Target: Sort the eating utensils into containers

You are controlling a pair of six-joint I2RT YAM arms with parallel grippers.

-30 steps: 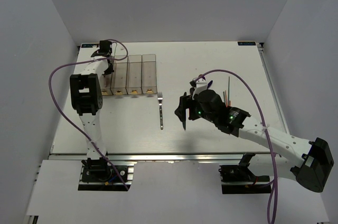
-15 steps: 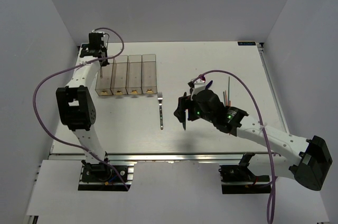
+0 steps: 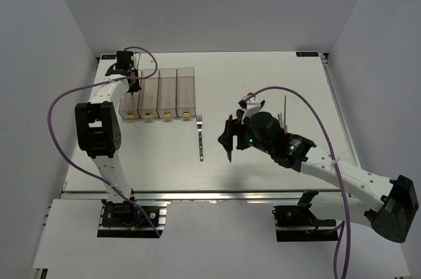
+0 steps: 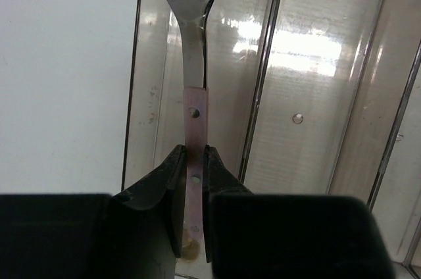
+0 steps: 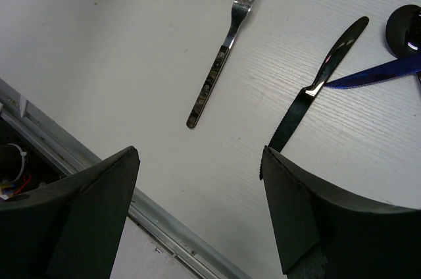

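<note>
My left end effector (image 4: 191,226) is clamped tight on the handle of a silver fork (image 4: 191,42), which sticks out straight ahead of my fingers (image 4: 161,183), head end farthest from me. Half a second ago I was holding it over the far part of the leftmost bin. Now the fork points down into the leftmost bin (image 4: 158,114), between its two long walls. From above, my left end effector (image 3: 129,79) sits over the far end of the bin row (image 3: 169,91). I judge the fork is lined up, so what is left here is to lower it and let go.

My right end effector (image 5: 199,154) has hardly moved. Its jaws are spread wide and hold nothing as it hovers over the worktop (image 5: 99,49). The second fork (image 5: 220,62) lies just ahead of it, and the black knife (image 5: 316,85) ahead to the right, its blade tip close to my right finger. The blue knife (image 5: 375,74) is beyond that. All of these are still unsorted.
</note>
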